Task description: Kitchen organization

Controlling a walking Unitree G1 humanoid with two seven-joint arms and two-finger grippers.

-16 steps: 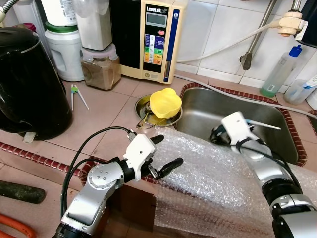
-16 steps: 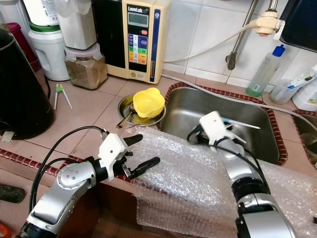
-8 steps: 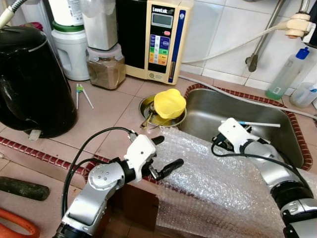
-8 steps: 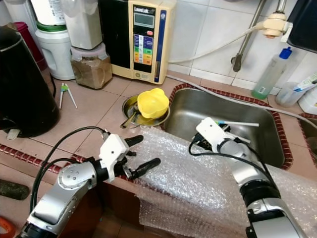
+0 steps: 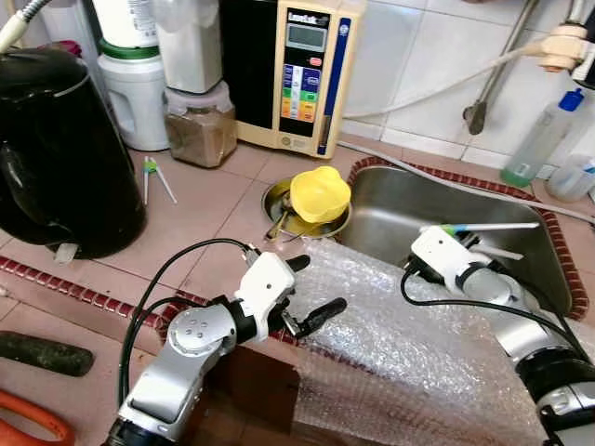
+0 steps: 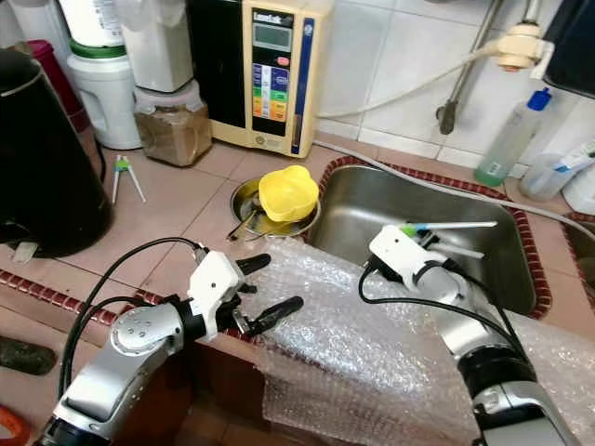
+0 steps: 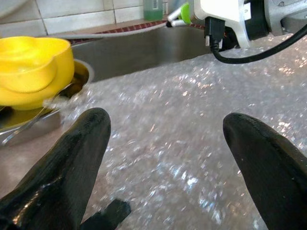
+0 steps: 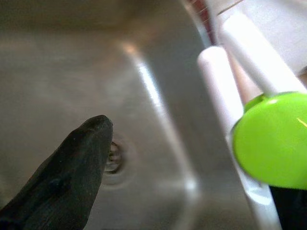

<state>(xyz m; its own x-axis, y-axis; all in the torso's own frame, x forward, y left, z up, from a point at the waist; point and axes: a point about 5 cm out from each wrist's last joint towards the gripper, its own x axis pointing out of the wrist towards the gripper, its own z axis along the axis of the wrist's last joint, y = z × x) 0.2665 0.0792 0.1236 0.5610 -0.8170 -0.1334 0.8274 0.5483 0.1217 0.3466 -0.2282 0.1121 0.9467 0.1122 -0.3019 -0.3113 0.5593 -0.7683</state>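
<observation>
On the far left stands a black kettle [image 5: 56, 149], smooth and rounded, on the tiled counter [image 5: 200, 209]. Next comes the left gripper [image 5: 305, 293], its two black fingers spread wide and holding nothing, at the near edge of the bubble wrap [image 5: 409, 344]. This sheet is thin, crinkled and shiny, and it hangs over the counter edge; a push from the fingers could probably slide it off. Just behind it a yellow bowl [image 5: 320, 193], of glossy plastic with a wavy rim, sits in a shallow metal dish [image 5: 275, 206] beside the steel sink [image 5: 521, 260].

Over the sink basin is the right gripper [image 5: 469, 249]. In its wrist view one finger [image 8: 72, 163] stands well apart from the other side, where a pair of white sticks joined by a green piece, perhaps a utensil, lies against it; whether it is truly pinched cannot be told. If the hold is loose, the thin smooth sticks may drop into the basin.
</observation>
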